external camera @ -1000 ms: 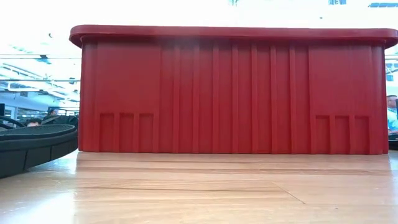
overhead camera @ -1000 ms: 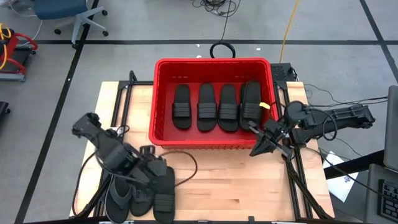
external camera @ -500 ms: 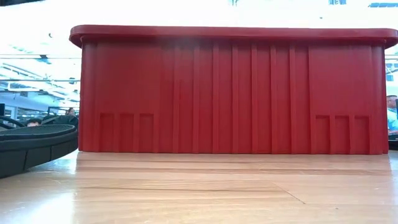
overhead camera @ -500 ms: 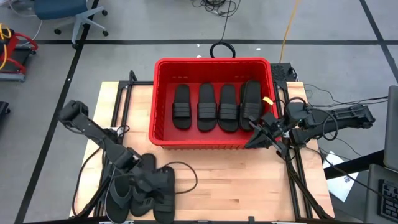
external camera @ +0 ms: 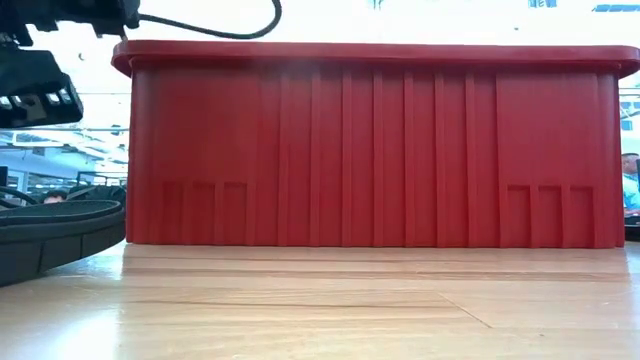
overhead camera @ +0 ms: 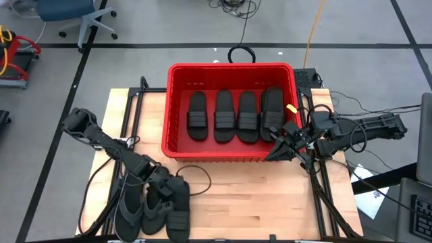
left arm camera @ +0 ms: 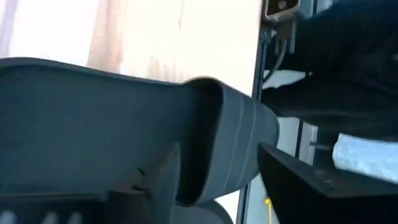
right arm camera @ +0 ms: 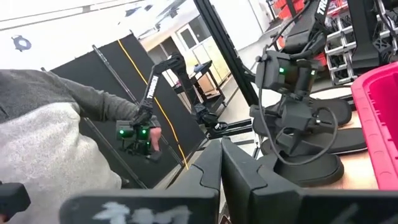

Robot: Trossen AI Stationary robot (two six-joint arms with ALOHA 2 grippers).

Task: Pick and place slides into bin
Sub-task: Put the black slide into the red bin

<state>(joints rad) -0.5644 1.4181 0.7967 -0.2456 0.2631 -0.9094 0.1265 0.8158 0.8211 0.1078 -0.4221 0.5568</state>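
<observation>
Over on the left, the left gripper (overhead camera: 160, 185) is down low over the cluster of slides at the near-left corner of the worktop (overhead camera: 250, 196), its arm reaching in from the left edge. Under it lie the thong flip-flops (overhead camera: 128, 212) and one band-strap slide (overhead camera: 178, 206), crowded together and touching. From the left wrist view a ribbed band strap (left arm camera: 233, 146) sits right up against the jaws, with one dark finger (left arm camera: 311, 180) beside the strap, and the jaws are spread, not pinching it.

In the middle stands the red bin (overhead camera: 177, 145), at the far side of the worktop, with four black band-strap slides (overhead camera: 236, 116) lying flat in a row inside, side by side, toes pointing to the near side. From the low view its ribbed front wall (external camera: 370, 150) fills most of the sight, and a slide's sole (external camera: 55, 225) lies at the left.

On the right, the right gripper (overhead camera: 282, 150) hangs just off the bin's near-right corner, jaws pressed together with nothing between them, well apart from the slides on the worktop
</observation>
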